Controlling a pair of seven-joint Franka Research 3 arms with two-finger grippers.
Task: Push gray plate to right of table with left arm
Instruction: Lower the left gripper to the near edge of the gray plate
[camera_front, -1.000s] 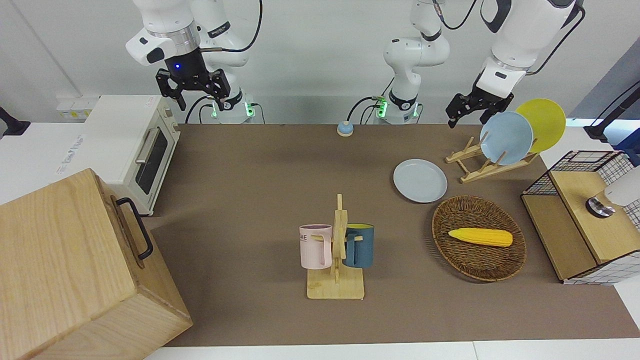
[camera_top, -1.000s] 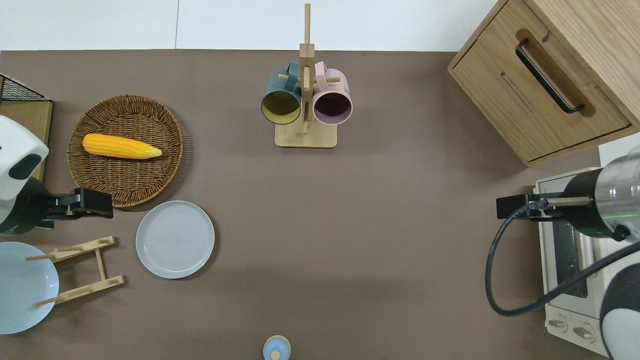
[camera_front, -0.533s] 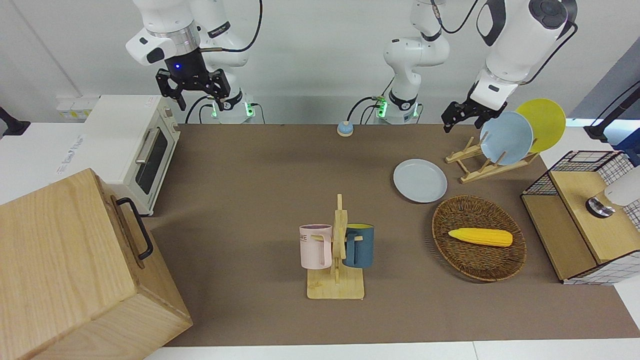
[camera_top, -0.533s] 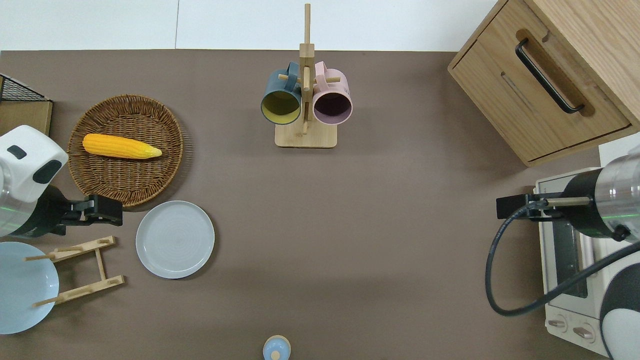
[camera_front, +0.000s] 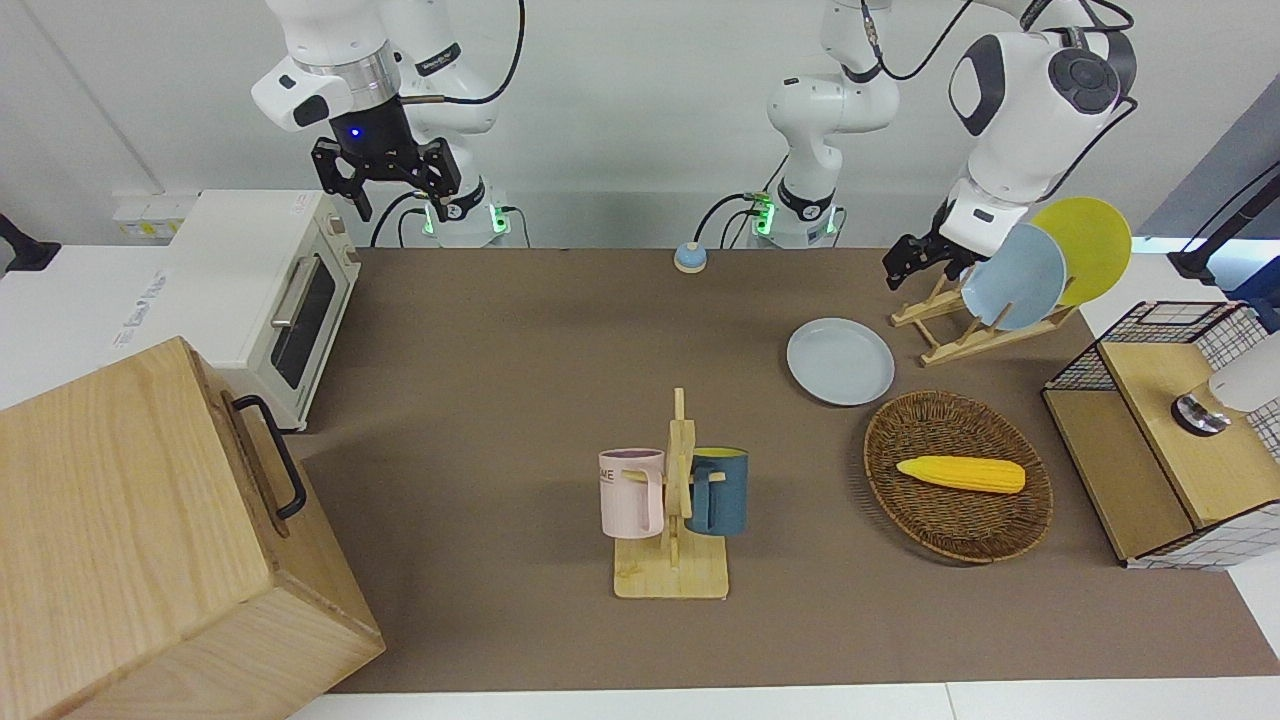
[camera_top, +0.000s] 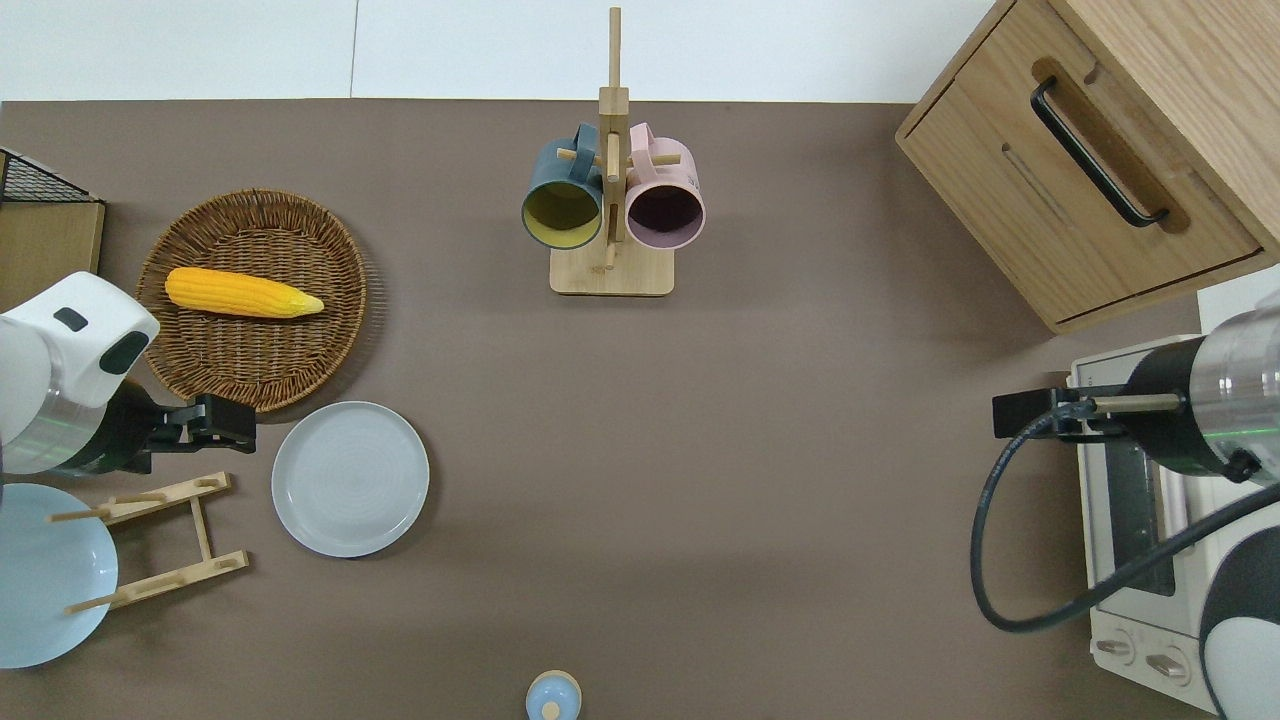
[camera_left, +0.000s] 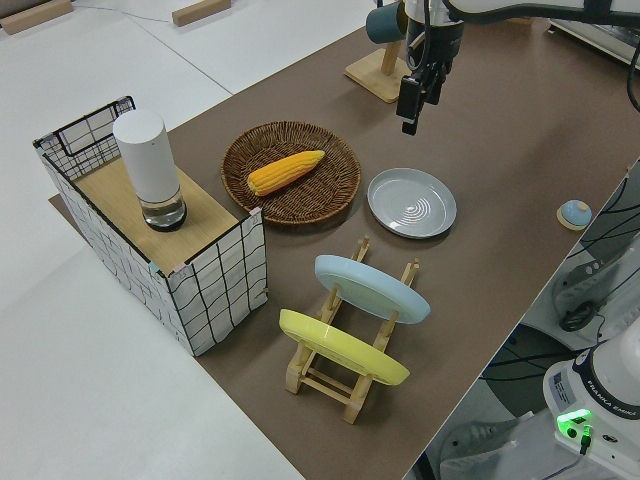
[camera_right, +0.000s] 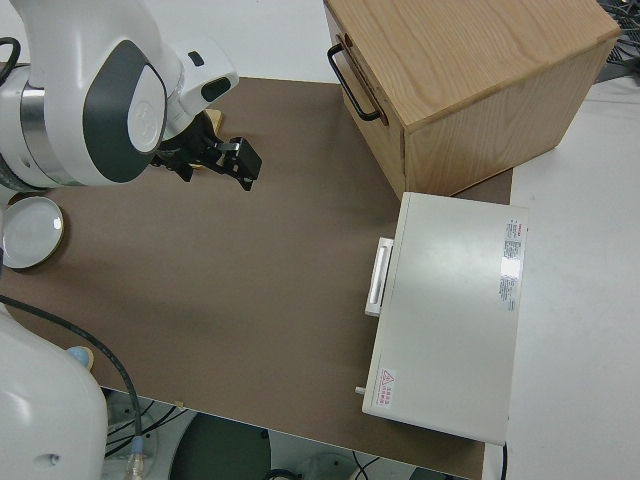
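Observation:
The gray plate (camera_front: 840, 360) lies flat on the brown table (camera_front: 520, 360), between the wicker basket and the wooden plate rack; it also shows in the overhead view (camera_top: 350, 478) and the left side view (camera_left: 411, 202). My left gripper (camera_top: 240, 430) hangs in the air with its fingers apart and empty. It is over bare table between the basket and the rack, just beside the plate's rim toward the left arm's end, and does not touch the plate (camera_front: 900, 270) (camera_left: 408, 115). My right gripper (camera_front: 385, 190) is parked, open and empty.
The wicker basket (camera_top: 330, 330) holds a corn cob (camera_top: 243, 293). The plate rack (camera_top: 191, 494) holds a sky-blue plate (camera_front: 1012, 277) and a yellow plate (camera_front: 1090, 240). A mug rack (camera_top: 611, 270) carries two mugs mid-table. A wooden cabinet (camera_front: 130, 540) and a toaster oven (camera_front: 265, 290) stand at the right arm's end.
My left gripper has come down and moved toward the gray plate, away from the left arm's end of the table. The plate and the right arm have not moved.

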